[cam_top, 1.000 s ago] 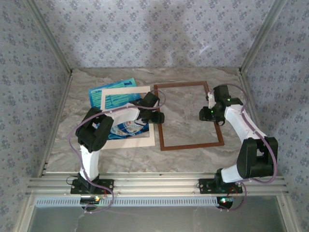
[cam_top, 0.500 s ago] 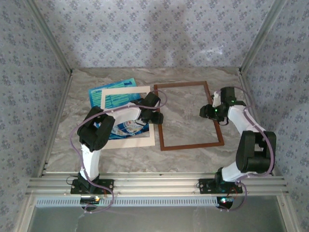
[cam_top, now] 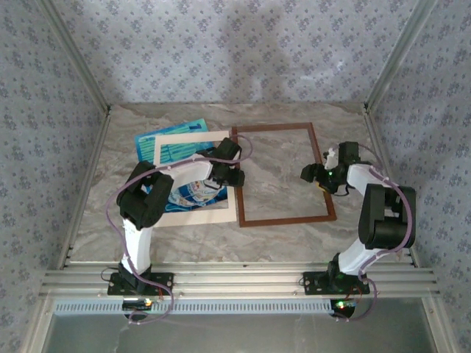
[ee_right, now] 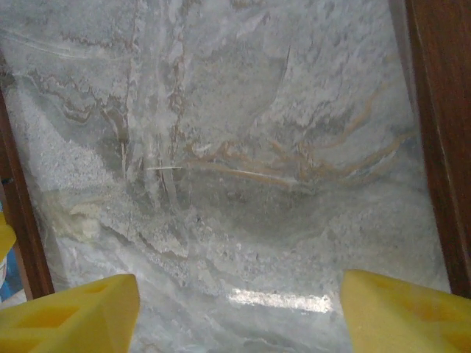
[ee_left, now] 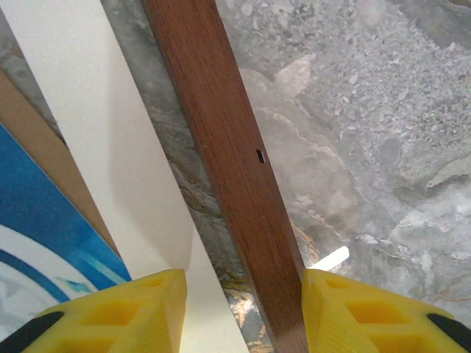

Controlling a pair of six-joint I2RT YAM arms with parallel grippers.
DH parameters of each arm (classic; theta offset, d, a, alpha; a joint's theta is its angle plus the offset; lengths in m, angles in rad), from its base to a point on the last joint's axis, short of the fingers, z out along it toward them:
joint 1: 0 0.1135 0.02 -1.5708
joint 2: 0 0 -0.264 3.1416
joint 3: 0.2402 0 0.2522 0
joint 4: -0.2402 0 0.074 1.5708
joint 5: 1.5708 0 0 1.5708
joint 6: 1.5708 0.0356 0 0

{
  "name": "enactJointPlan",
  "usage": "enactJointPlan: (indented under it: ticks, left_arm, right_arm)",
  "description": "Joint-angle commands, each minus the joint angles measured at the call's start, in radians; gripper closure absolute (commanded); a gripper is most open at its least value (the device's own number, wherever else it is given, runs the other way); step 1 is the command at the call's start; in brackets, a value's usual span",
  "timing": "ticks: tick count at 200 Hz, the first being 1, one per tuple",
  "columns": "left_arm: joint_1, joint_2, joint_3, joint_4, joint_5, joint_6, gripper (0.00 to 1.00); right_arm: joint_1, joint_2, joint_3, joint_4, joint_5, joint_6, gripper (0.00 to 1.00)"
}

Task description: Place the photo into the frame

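Overhead, left of centre, the photo point(cam_top: 173, 152) lies flat on the marbled surface point(cam_top: 280, 176). It is a blue-teal sheet, mostly covered by a cream mat point(cam_top: 199, 215) laid on top of it. Only its upper-left corner and the part inside the mat's window show.

Just right of the mat, the left fingers point(ee_left: 125, 312) straddle the left bar of the frame point(cam_top: 283, 220). They stand moderately apart. One finger is against the wood and the other is over the mat's edge, with a gap left. They are probably placed to grip or steady that bar.

The reddish-brown frame lies flat at centre with bare surface inside, so the photo is not yet in it.

Near the frame's right bar, the right fingers point(ee_right: 73, 312) hang wide apart above that bare surface, holding nothing.

The photo's lettering is too small to read, and no brand shows.
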Motion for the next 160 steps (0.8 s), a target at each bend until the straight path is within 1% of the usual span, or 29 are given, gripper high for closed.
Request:
enactJointPlan:
  ticks: [1,33,61,111,160]
  left_arm:
    - [0.023,0.016,-0.005,-0.111,-0.061,0.046,0.56]
    - [0.033,0.011,-0.010,-0.124,-0.065,0.072,0.57]
    - [0.034,0.005,-0.021,-0.122,-0.064,0.082,0.57]
    - [0.036,0.005,-0.021,-0.122,-0.059,0.085,0.57]
    - [0.040,0.004,-0.017,-0.131,-0.060,0.088,0.57]
  right_arm:
    - [-0.017,-0.047,-0.029,0.057,-0.079,0.041,0.23]
    - [-0.041,-0.042,-0.031,0.095,-0.120,0.049,0.22]
    - [-0.041,-0.022,-0.022,0.154,-0.167,0.051,0.22]
    - [-0.042,0.059,0.026,0.158,-0.144,0.013,0.22]
    - [-0.042,0.145,0.108,0.170,-0.159,-0.004,0.21]
